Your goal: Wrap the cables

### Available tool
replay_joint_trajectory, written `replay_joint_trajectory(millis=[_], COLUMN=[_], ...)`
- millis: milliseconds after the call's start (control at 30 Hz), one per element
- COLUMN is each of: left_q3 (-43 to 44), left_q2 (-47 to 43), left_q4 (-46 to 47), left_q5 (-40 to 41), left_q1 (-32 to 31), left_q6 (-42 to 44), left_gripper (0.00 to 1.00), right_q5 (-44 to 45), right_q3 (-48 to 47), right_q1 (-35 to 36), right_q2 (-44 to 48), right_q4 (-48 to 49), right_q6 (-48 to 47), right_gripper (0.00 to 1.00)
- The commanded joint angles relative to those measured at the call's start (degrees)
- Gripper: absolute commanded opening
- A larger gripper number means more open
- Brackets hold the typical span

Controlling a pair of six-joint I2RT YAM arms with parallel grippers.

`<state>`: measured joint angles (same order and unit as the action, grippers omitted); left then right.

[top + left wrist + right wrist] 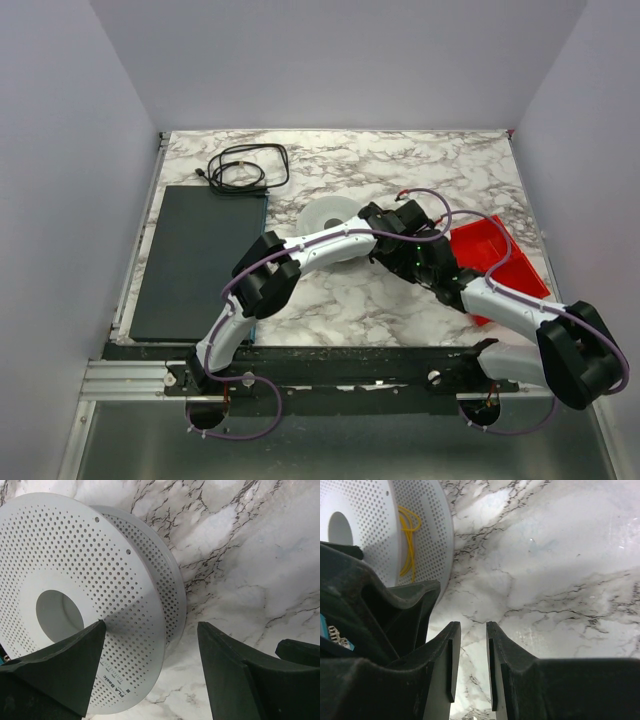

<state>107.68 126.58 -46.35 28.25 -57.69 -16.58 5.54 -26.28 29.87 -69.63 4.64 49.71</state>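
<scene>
The cables show as a thin yellow wire (408, 535), wound loosely round the hub between the two flanges of a white perforated spool (75, 565). In the top view the spool (325, 213) lies mid-table, and both arms meet at its right side. My left gripper (151, 627) is open wide, its fingers on either side of the near flange's lower rim without touching it. My right gripper (472, 625) hovers over bare marble just right of the spool. Its jaws stand a narrow gap apart with nothing between them.
A coiled black cord (245, 166) lies at the back left. A dark mat (195, 260) covers the left side of the marble table (340, 300). A red bin (495, 258) sits at the right, partly under the right arm.
</scene>
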Motion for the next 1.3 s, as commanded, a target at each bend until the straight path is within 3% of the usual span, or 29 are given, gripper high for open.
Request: replay_joint_trajectory(millis=[0,133,467,600,733,867,1133,1267], left_q3=[-1.19,0.71,9.22,8.58,-1.84,-13.26,-32.61,-41.3], left_q2=[0.5,-1.7,-6.41,-12.13,-23.36,-35.24,-55.18,-64.72], left_q4=[-5.59,-6.18,-8.01,-6.56,0.33,6.51,13.17,16.77], left_q5=[-3.84,-3.33,-2.9,-4.55,-8.89,-14.65,-18.61,-20.19], left_q1=[0.83,0.83,1.22,1.88,3.53,7.05,13.47,17.18], left_q6=[-1.92,-1.27,0.84,-0.11,-2.34,-5.88,-9.34,-11.46], left_gripper=[0.83,0.98,0.99,0.99,0.99,0.99,0.99,0.99], right_q5=[1.99,2.18,2.9,3.24,3.12,1.78,-1.98,-1.72], right_q3=[-2.87,-3.94,-6.96,-9.87,-15.15,-20.25,-26.82,-28.16], right_q1=[-0.38,-0.34,-0.34,-0.35,-0.38,-0.39,-0.38,-0.34], right_q2=[1.5,2.8,5.5,8.06,10.75,11.69,11.16,10.71], right_q4=[-2.28,-3.98,-8.85,-12.67,-17.13,-19.46,-18.22,-17.07], right_q6=[-1.5,-1.7,-1.93,-2.69,-5.18,-8.07,-11.53,-12.39], right_gripper=[0.34,0.35,0.39,0.44,0.54,0.71,0.96,1.0])
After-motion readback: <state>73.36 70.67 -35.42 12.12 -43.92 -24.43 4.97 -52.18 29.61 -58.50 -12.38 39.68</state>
